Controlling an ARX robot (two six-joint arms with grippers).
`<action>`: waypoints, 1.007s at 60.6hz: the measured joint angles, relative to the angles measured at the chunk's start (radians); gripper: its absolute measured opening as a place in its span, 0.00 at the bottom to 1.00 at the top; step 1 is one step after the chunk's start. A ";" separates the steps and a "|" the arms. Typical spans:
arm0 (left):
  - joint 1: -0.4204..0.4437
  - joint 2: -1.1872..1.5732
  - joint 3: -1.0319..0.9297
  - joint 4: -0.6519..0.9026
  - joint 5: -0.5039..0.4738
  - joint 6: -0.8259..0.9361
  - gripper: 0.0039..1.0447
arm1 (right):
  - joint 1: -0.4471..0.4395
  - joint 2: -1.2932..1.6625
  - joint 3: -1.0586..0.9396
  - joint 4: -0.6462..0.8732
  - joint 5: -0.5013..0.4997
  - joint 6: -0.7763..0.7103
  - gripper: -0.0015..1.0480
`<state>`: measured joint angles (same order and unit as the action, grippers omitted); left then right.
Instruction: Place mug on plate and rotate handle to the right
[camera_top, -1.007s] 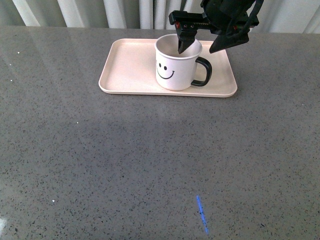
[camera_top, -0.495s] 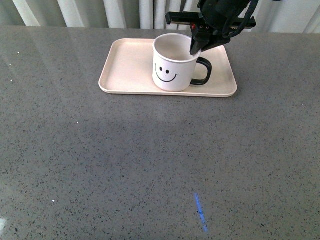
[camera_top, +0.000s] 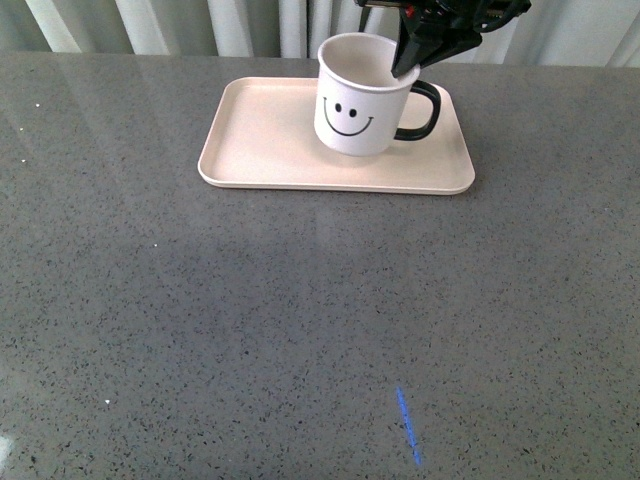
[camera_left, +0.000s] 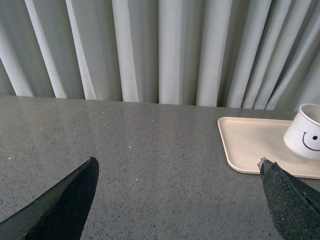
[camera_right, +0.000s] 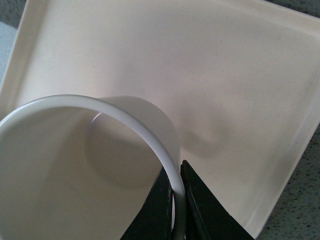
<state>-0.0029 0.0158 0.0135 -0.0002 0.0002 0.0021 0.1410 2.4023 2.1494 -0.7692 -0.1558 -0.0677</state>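
Front view: high at the near edge, between the arms, angled down and away over the grey table (camera_top: 300, 320) toward the curtain (camera_top: 250, 25). Wide shot, with plate (camera_top: 260, 140) and mug (camera_top: 360, 105) out by the table's far edge.
Left wrist view: low over the table, left of the plate, facing the far curtain. Middling range, left gripper (camera_left: 177, 161) tips spread wide in frame.
Right wrist view: right on top of the mug, staring down past its rim. Tightest shot of all, right gripper (camera_right: 179, 172) pinching that rim.
Shared, front and left wrist: table, curtain, plate's left end, mug's smiley side.
Shared, all three: plate and mug.
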 joint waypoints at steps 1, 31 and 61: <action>0.000 0.000 0.000 0.000 0.000 0.000 0.91 | -0.004 0.000 0.000 -0.003 -0.003 -0.019 0.02; 0.000 0.000 0.000 0.000 0.000 0.000 0.91 | -0.035 0.084 0.183 -0.116 -0.066 -0.278 0.02; 0.000 0.000 0.000 0.000 0.000 0.000 0.91 | -0.025 0.231 0.396 -0.222 -0.080 -0.345 0.02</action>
<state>-0.0029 0.0158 0.0135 -0.0002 0.0002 0.0021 0.1162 2.6331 2.5450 -0.9913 -0.2363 -0.4126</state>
